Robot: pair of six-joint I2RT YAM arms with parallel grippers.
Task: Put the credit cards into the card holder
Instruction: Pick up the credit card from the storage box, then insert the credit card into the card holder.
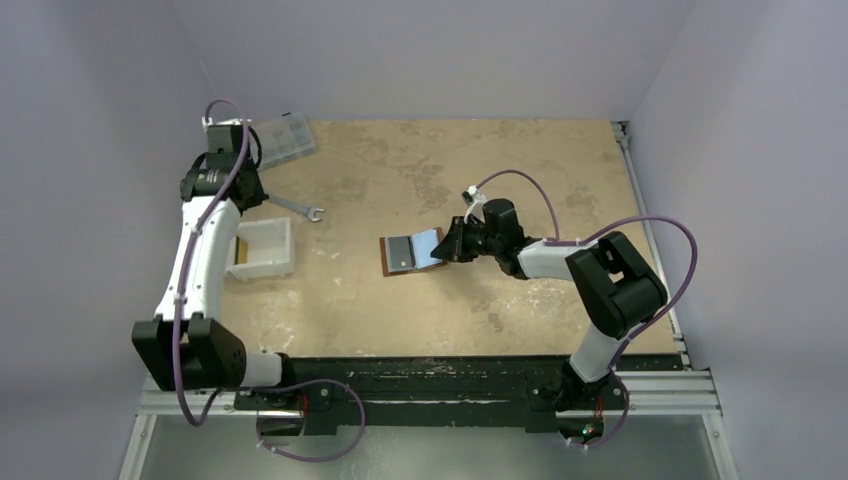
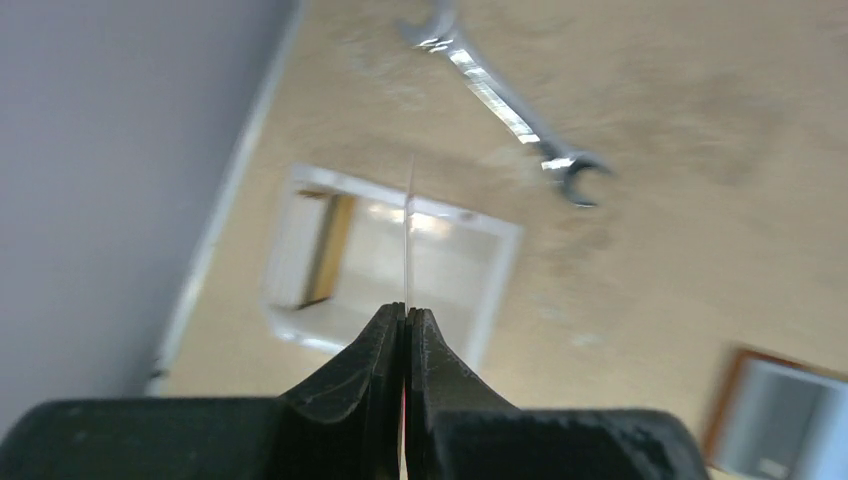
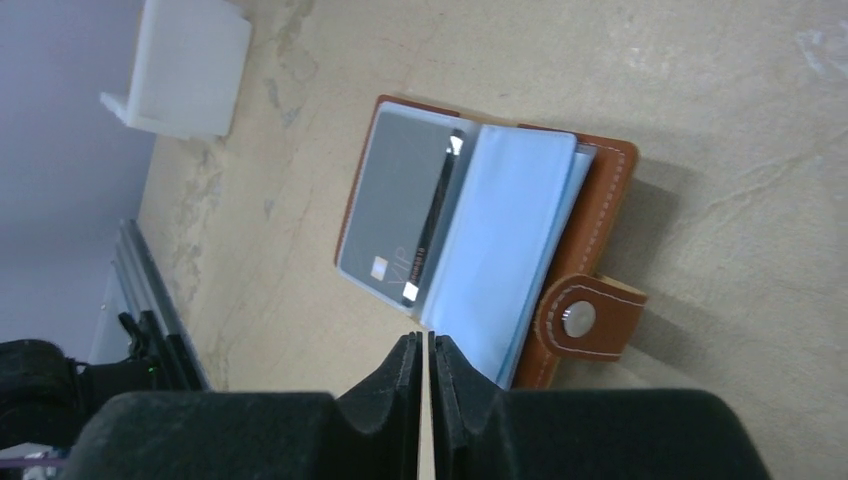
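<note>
Plain pale grey-lilac walls (image 1: 420, 50) close in the far side and both flanks. The desk (image 1: 450, 170) is tan board, mottled and scuffed, with a dark strip along its near edge where the arms are bolted.

The left arm reaches along the left edge towards the far-left corner. The right arm bends in from the right edge to the middle.

A white tray (image 2: 500, 270) sits by the left edge, and an orange-yellow card (image 2: 332, 250) leans on its side wall. A clear compartmented box (image 1: 285, 137) lies in the far-left corner.

The card holder (image 3: 600, 170), of brown leather, lies open near the desk's middle, with a grey card (image 3: 390, 210) in one slot, a light blue leaf (image 3: 510, 240) beside it and the snap strap (image 3: 590, 320) folded out. A silver wrench (image 2: 500, 100) rests between tray and box.

The left gripper (image 2: 405, 315) is clamped on a credit card (image 2: 409, 240), seen edge-on above the tray. The right gripper (image 3: 420, 340) has its jaws drawn to a slit at the leaf's edge. Whether they pinch it I cannot tell.
</note>
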